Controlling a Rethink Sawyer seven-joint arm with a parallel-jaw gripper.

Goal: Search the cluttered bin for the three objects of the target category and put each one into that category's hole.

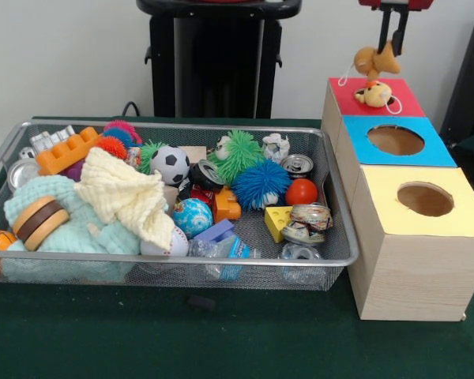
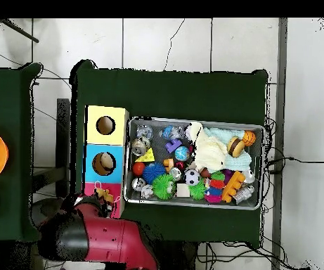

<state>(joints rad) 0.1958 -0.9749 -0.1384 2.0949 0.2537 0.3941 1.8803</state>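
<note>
The gripper (image 1: 392, 41) hangs at the far right, above the red-topped box (image 1: 403, 96), its two dark fingers pinching a tan plush toy (image 1: 376, 60); the toy dangles with its long axis roughly upright, one pointed end tipped up toward the right, a white cord looping off its left side; directly below, its cream head hangs at the red top, covering where a hole might be. Nearer in the same row sit the blue-topped box (image 1: 395, 140) and the yellow-topped box (image 1: 424, 200), each with a round hole showing. To the left stands the wire mesh bin (image 1: 341, 237), crowded; in it a soccer ball (image 1: 170, 164), a blue spiky ball (image 1: 261, 183), a green spiky ball (image 1: 241, 151), a red ball (image 1: 302, 191), a globe ball (image 1: 193, 216), a yellow cheese wedge (image 1: 277, 221) and a cream knitted cloth (image 1: 130, 197). The overhead view shows the red arm (image 2: 115, 239) reaching to the red-topped box's end of the row.
</note>
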